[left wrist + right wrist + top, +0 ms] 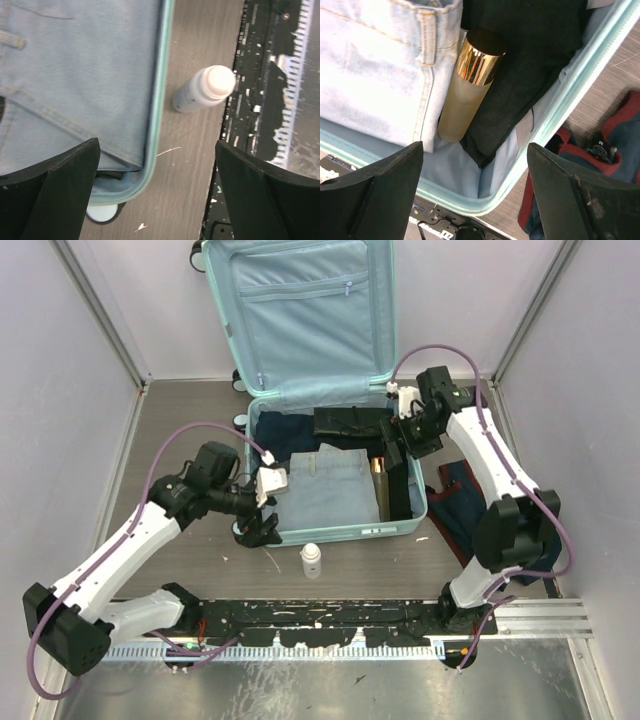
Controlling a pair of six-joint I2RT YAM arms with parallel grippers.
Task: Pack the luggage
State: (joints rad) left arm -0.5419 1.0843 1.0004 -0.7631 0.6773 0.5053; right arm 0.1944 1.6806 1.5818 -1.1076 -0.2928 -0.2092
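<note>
Folded pale blue jeans (327,483) lie touching a frosted bottle with a gold cap (470,85), which is wedged between them and a black garment (520,75), while a small white-capped bottle (311,560) sits apart on the wooden table (190,440) and a red-trimmed navy cloth (452,502) lies crumpled off to the right.

Robot lab test cell: plain white panel walls (60,390) on metal posts (98,310); wood-grain table (190,410); left arm (130,540) and right arm (500,470), cabled, bolted to slotted rail (545,615).
</note>
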